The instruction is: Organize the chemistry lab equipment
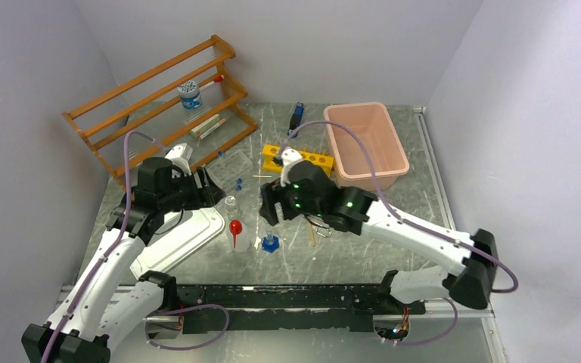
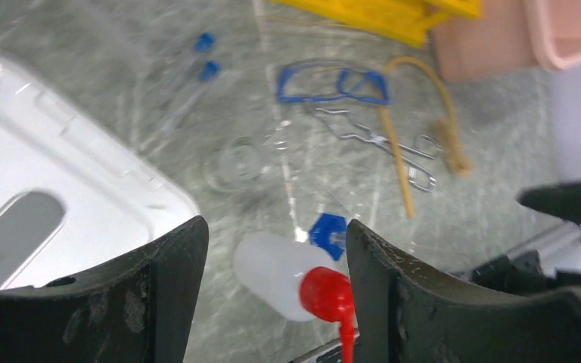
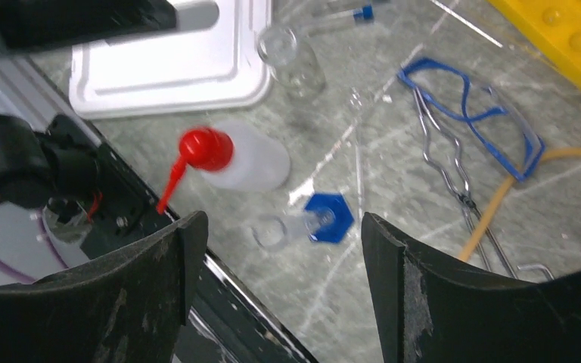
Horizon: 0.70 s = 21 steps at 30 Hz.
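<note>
The red-capped clear squeeze bottle (image 2: 276, 272) stands upright between the fingers of my open left gripper (image 2: 274, 236), its red cap (image 2: 325, 293) close to the right finger. My right gripper (image 3: 281, 227) is open above the small vial with the blue hexagonal end (image 3: 325, 219). That vial (image 1: 271, 243) lies just right of the bottle (image 1: 234, 227). The blue-framed goggles (image 3: 469, 106), metal tongs (image 3: 446, 166) and yellowish tubing (image 3: 499, 197) lie together further right. Blue-capped clear tubes (image 2: 204, 57) and a small glass beaker (image 2: 238, 159) lie beyond the bottle.
A white lid (image 1: 181, 238) lies under my left arm. A wooden rack (image 1: 159, 98) holding a jar stands at the back left, a yellow tube rack (image 1: 310, 157) in the middle and a pink bin (image 1: 367, 144) at the back right. A black rail (image 1: 287, 296) runs along the near edge.
</note>
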Tool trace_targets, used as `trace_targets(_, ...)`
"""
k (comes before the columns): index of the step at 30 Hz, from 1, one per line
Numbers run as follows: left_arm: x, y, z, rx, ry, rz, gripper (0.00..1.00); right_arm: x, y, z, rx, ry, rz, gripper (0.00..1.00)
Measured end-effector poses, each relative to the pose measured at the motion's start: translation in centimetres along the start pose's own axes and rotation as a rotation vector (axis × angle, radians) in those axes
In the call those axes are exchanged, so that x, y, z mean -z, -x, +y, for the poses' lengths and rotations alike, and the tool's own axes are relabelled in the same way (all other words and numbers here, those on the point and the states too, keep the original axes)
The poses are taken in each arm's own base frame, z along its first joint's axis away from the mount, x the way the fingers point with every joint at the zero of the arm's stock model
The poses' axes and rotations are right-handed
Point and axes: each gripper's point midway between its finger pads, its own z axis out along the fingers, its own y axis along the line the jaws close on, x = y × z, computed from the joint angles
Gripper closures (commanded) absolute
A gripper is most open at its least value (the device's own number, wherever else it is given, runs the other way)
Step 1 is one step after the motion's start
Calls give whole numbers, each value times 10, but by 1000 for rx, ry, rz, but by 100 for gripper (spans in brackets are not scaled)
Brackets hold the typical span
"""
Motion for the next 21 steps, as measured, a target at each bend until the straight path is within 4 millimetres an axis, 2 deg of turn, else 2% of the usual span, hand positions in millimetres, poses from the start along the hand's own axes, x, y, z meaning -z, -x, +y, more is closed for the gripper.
trace_targets(3, 2, -7, 30, 83, 181, 3, 33, -17, 18, 18, -8, -51, 15, 22)
trace_targets(6, 11, -15, 63, 167, 380, -4, 33, -40, 30, 26, -26, -104, 30, 22)
trace_targets(8, 21, -17, 78, 204, 485, -26, 33, -57, 28, 27, -26, -145, 60, 21)
trace_targets(10, 35, -11, 87, 230, 562, -73, 32, -77, 20, 27, -14, -188, 104, 21)
trace_targets(16, 82, 30, 89, 250, 652, -294, 30, -128, 4, 40, 42, -242, 200, 19)
trace_targets(21, 109, 46, 88, 246, 676, -410, 29, -160, 0, 42, 71, -294, 226, 19)
